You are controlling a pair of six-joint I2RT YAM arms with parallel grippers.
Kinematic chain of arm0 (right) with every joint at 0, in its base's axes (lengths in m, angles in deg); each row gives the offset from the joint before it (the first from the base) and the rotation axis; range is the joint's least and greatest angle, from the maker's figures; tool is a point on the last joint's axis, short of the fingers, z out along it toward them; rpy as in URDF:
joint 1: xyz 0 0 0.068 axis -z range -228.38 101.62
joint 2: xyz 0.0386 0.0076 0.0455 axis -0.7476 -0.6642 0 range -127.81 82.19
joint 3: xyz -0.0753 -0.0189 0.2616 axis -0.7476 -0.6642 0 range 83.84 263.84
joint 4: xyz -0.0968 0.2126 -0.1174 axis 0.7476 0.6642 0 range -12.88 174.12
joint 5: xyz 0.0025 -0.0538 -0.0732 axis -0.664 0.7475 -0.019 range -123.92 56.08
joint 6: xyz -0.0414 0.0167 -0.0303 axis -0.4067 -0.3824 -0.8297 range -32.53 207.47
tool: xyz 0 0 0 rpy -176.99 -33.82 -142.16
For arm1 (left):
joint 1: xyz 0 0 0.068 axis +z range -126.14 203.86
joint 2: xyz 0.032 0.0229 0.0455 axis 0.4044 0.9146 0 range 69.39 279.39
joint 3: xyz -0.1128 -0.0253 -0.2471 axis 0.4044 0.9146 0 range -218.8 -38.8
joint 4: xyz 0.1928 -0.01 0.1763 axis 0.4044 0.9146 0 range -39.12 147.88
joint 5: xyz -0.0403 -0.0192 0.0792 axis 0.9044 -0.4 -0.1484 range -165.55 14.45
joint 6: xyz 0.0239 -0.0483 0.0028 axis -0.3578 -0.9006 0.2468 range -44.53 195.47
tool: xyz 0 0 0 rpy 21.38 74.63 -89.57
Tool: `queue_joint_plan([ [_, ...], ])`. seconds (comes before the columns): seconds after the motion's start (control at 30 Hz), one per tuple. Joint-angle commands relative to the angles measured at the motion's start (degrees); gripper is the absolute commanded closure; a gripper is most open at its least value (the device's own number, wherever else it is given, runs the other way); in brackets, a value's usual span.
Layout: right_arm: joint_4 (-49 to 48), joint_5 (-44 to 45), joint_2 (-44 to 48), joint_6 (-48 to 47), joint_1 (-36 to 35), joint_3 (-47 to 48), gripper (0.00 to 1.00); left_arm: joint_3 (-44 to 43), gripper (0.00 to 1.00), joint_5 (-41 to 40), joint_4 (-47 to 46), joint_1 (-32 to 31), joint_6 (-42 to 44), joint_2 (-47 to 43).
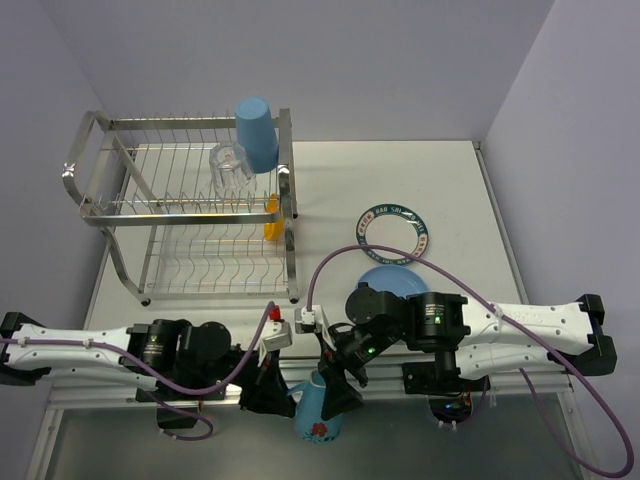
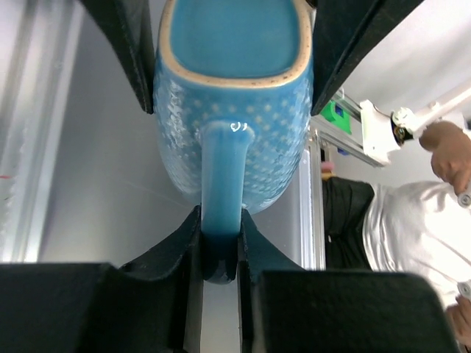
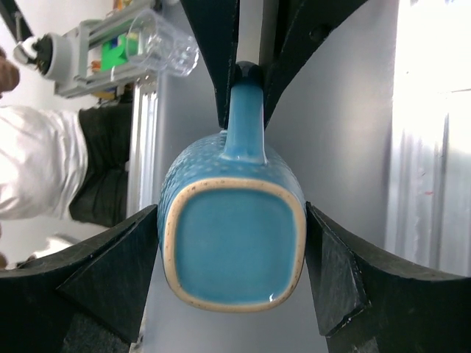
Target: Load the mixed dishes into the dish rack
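Note:
The light blue mug [image 1: 318, 412] hangs between both grippers at the table's near edge. My left gripper [image 2: 219, 220] is shut on its handle [image 2: 222, 176], the fingers pinching it from both sides. The right gripper [image 3: 232, 257] holds the mug's dotted body [image 3: 232, 246] across its width, one pad against each side, with the base facing that camera. The dish rack [image 1: 90, 215] stands at the far left with the blue tumbler [image 1: 257, 132], the clear glass [image 1: 230, 168] and the yellow-orange bowl [image 1: 271, 218] in it. The white patterned plate [image 1: 393, 230] and the blue plate [image 1: 385, 280] lie on the table.
The right arm [image 1: 440, 322] partly covers the blue plate. Purple cables [image 1: 330, 262] loop over the table between the arms. An aluminium rail [image 1: 120, 395] runs along the near edge. A person in a white shirt [image 2: 412, 220] stands just beyond that edge.

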State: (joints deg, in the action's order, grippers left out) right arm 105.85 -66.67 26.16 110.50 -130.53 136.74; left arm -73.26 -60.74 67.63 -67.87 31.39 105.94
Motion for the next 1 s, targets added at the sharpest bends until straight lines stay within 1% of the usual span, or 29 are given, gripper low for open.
queue_joint_plan([
  [0.0,-3.07,8.65,-0.57,1.23,0.24,4.05,0.77,0.27,1.00,-11.44,2.40,0.23,-4.87,-4.29],
  [0.07,-3.24,10.16,-0.05,1.32,0.24,4.22,0.67,1.14,1.00,-12.52,2.76,0.23,-5.14,-6.93],
  [0.1,-3.33,10.69,0.04,1.41,0.32,4.31,0.60,1.49,1.00,-13.04,2.76,0.23,-5.32,-7.81],
  [0.17,-3.51,12.36,0.57,1.49,0.50,4.57,0.50,2.46,1.00,-14.10,2.76,0.23,-5.76,-9.82],
  [0.2,-3.51,12.97,0.75,1.76,0.59,4.58,0.39,2.64,1.00,-14.45,3.45,0.23,-6.19,-10.36],
  [0.27,-3.42,15.25,1.27,2.11,0.67,4.49,0.30,3.08,1.00,-14.46,3.64,0.23,-6.11,-11.15],
  [0.33,-3.33,17.01,2.23,2.81,1.11,4.31,0.18,3.25,1.00,-16.37,4.08,0.23,-6.55,-11.59],
  [0.4,-2.19,22.01,3.03,3.69,1.46,4.40,0.14,3.17,1.00,-18.75,5.04,0.23,-6.73,-12.12],
  [0.43,-0.97,24.12,4.25,4.04,1.64,4.40,0.13,2.65,1.00,-19.98,7.22,0.23,-7.16,-12.21],
  [0.47,-0.35,28.75,5.13,4.48,1.82,4.23,0.12,2.47,1.00,-22.95,8.46,0.14,-7.43,-12.21],
  [0.53,1.14,32.65,8.11,6.32,2.95,3.70,0.11,2.03,1.00,-26.39,11.70,0.14,-8.65,-12.39],
  [0.57,1.76,35.36,9.35,7.03,3.39,3.09,0.08,1.85,1.00,-30.50,12.94,0.23,-9.27,-12.39],
  [0.6,2.46,40.17,10.58,8.69,3.75,2.73,0.06,1.76,1.00,-32.80,14.17,0.23,-10.84,-12.30],
  [0.67,3.78,43.29,14.71,9.84,5.15,1.33,0.04,1.68,1.00,-36.50,16.19,0.23,-12.08,-11.60],
  [0.7,4.05,45.21,16.03,10.71,5.59,0.80,0.02,1.67,1.00,-40.35,16.81,0.14,-13.48,-11.42],
  [0.77,4.58,46.11,20.16,11.34,6.65,-0.77,0.02,1.15,1.00,-44.58,17.96,0.23,-15.24,-10.89],
  [0.8,4.67,46.55,21.39,12.04,6.83,-1.31,0.01,0.97,1.00,-48.69,19.09,0.23,-16.64,-10.98],
  [0.83,5.28,47.68,23.66,12.39,6.91,-2.18,0.01,0.54,1.00,-50.73,19.28,0.23,-16.92,-10.98],
  [0.9,5.89,49.01,25.52,13.62,6.92,-3.07,0.01,0.18,1.00,-54.52,20.68,0.23,-18.41,-10.98],
  [0.93,6.68,49.88,27.10,13.89,7.00,-3.42,0.00,-0.08,1.00,-58.10,21.30,0.23,-18.94,-10.72],
  [0.97,6.95,50.24,27.90,14.41,6.92,-4.12,0.00,-0.17,1.00,-59.88,23.48,0.23,-21.47,-10.54],
])
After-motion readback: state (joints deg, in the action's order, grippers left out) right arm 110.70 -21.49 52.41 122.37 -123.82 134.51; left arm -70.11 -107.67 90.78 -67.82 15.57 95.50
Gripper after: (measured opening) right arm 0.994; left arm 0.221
